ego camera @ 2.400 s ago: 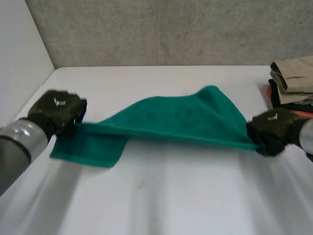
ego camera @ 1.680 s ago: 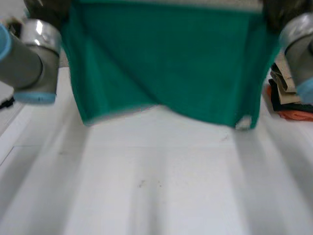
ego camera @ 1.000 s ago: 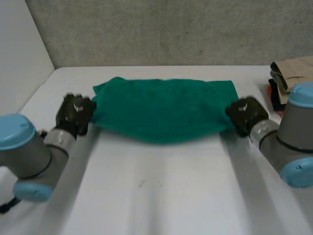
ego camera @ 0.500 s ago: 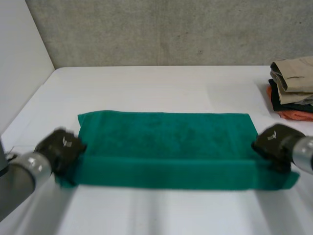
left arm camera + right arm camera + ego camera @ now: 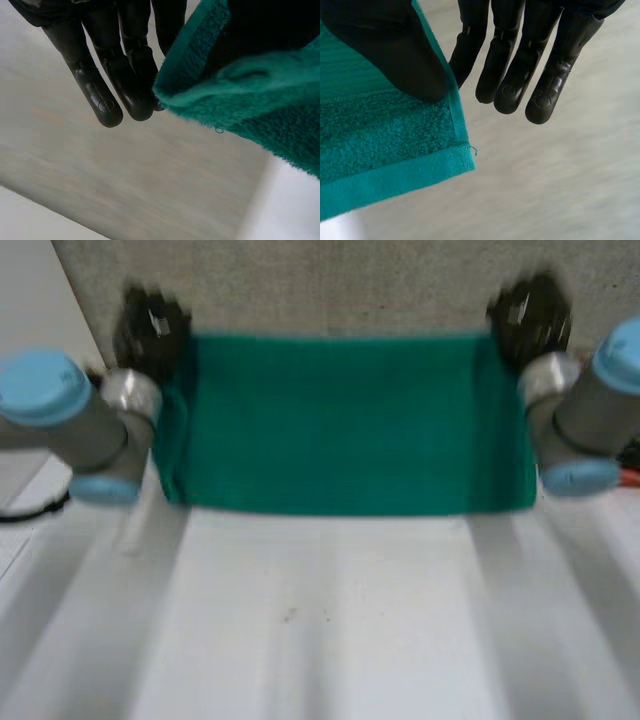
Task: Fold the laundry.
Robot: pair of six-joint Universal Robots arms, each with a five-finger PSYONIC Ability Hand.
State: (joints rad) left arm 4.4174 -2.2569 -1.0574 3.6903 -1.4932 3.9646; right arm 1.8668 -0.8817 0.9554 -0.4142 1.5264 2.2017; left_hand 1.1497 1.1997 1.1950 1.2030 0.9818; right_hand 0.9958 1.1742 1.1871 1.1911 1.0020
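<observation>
The green terry towel (image 5: 340,425) was held stretched low over the white table (image 5: 330,620) a moment ago. Now it hangs over it, left hand (image 5: 150,325) and right hand (image 5: 528,315) each pinching a top corner. Probably re-laying it before the fold.

I count one green towel (image 5: 340,425), two hands, the left hand (image 5: 150,325) and right hand (image 5: 530,315), and one white table (image 5: 320,630).
</observation>
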